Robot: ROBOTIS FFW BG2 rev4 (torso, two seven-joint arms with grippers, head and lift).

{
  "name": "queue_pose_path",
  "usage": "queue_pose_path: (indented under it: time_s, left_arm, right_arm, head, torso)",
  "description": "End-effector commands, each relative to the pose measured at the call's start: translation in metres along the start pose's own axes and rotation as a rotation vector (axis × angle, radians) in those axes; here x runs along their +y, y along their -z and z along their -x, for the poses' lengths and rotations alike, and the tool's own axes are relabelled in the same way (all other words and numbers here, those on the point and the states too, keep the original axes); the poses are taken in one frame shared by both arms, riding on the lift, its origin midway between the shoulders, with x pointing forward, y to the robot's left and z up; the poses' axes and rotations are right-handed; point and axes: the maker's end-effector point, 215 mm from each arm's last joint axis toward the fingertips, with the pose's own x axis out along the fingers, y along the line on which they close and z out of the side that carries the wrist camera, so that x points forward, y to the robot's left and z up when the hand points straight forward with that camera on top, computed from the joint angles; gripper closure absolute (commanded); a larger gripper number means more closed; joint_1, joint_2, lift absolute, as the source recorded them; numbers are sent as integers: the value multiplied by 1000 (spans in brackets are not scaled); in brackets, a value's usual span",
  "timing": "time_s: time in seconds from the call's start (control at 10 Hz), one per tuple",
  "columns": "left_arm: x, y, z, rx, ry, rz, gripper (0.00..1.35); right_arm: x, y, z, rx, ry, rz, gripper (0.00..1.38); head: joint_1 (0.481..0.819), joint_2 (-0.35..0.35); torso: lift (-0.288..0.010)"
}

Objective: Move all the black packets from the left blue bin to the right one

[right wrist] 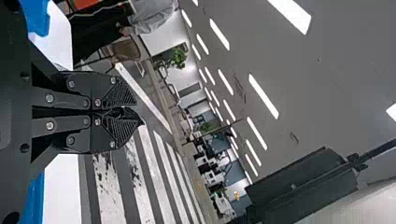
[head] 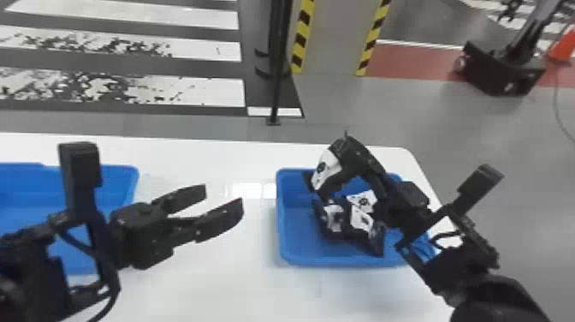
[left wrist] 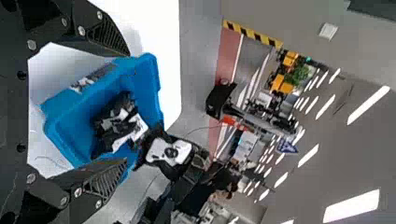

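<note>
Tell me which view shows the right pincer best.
The right wrist view, since the right pincer is close up, its fingers together. The head view shows it over the right blue bin, gripping a black packet; the left wrist view shows it farther off, with the packet's white label showing.

Place: large indoor robotics lab or workshop | Floor: white crosswalk stripes (head: 192,90), orange cone | Pillar: yellow-and-black hazard tape (head: 301,34) | Ceiling: rows of strip lights (right wrist: 264,95)
</note>
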Motion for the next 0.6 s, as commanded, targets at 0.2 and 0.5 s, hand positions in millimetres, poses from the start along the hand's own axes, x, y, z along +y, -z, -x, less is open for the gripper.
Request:
queue_pose_path:
  time_s: [0.2, 0.5]
  left_arm:
    - [48, 31, 92, -45, -236, 31, 151]
    - [65, 37, 135, -85, -330, 37, 153]
  right_arm:
    - [-96, 30, 29, 81, 194, 43, 1276]
    - [-114, 49, 52, 132, 227, 10, 891]
  head:
    - [695, -172]
    - [695, -156]
  torso:
    - [-150]
    - [-150]
